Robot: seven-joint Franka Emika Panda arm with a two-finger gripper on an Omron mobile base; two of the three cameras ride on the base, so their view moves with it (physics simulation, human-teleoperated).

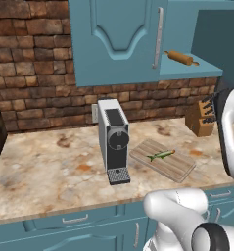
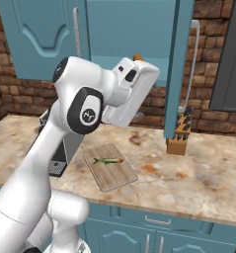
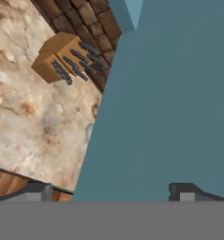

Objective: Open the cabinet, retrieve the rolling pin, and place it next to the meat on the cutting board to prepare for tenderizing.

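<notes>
claw [image 3: 111, 191] jaws stand wide apart, with nothing between them; its 2 dark fingertips [image 3: 36, 191] poke up at the bottom of the hand view, one at 7 o'clock and the other at 5 o'clock. between them and beyond spreads the flat teal face of the open cabinet door [image 3: 169, 103].

1 cabinet [image 1: 138, 39] hangs on the brick wall [image 1: 40, 83], with 1 door closed at 11 o'clock in the left base view and 1 swung open. 2 long silver bar handles show: 1 on the closed door [image 1: 159, 37], 1 on the open door [image 2: 192, 64]. 1 rolling pin [image 1: 181, 58] lies on the teal shelf [image 1: 197, 66] at 1 o'clock in the left base view, tilted, apart from everything else.

on the marbled counter [image 1: 50, 166] lies 1 cutting board [image 1: 162, 160], just right of 1 coffee machine [image 1: 113, 139] at the view's centre. 1 meat [image 1: 160, 155] piece lies on the middle of the board, slim and greenish-yellow. the rest of the board is bare wood.

1 knife block [image 1: 202, 117] stands at 3 o'clock in the left base view, against the wall, well apart from the board. in the hand view it sits at 11 o'clock, and i count about 6 dark handles, though they blur together.

below the counter edge run low teal drawers [image 1: 74, 220] with short handles.
</notes>
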